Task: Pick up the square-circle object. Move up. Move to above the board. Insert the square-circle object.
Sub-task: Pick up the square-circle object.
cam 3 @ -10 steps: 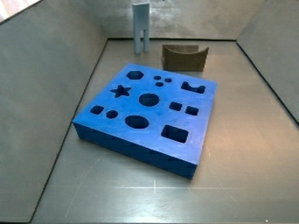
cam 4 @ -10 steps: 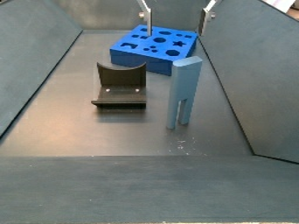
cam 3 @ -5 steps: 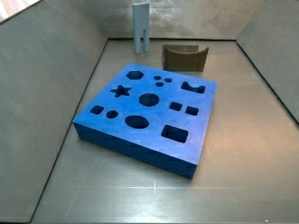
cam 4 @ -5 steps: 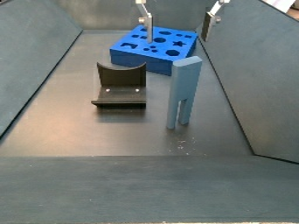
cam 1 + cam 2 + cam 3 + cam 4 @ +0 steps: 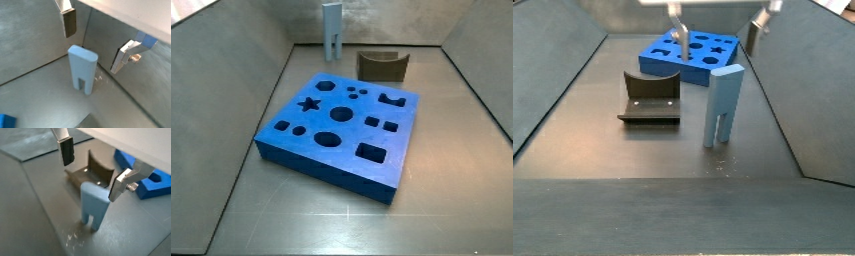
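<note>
The square-circle object (image 5: 724, 105) is a tall pale grey-blue peg standing upright on the grey floor near a side wall, also seen as the peg (image 5: 331, 30) at the far end. In both wrist views the peg (image 5: 82, 67) (image 5: 93, 205) stands below and between my fingers. My gripper (image 5: 97, 40) (image 5: 93, 167) hangs open above the peg's top, touching nothing. In a side view the gripper (image 5: 718, 15) shows its fingers and the underside of its body at the top edge. The board (image 5: 342, 120) (image 5: 690, 52) is a bright blue slab with several cut-out holes.
The dark brown fixture (image 5: 649, 98) (image 5: 382, 65) (image 5: 93, 173) with a curved notch stands beside the peg, on the same side of the board. Sloping grey walls (image 5: 800, 90) close in the floor on all sides. A board corner (image 5: 143, 175) lies past the fixture.
In the side view the fingertips have spread slightly wider in the picture and come a little lower, nearer the peg. The peg, board and fixture have not moved.
</note>
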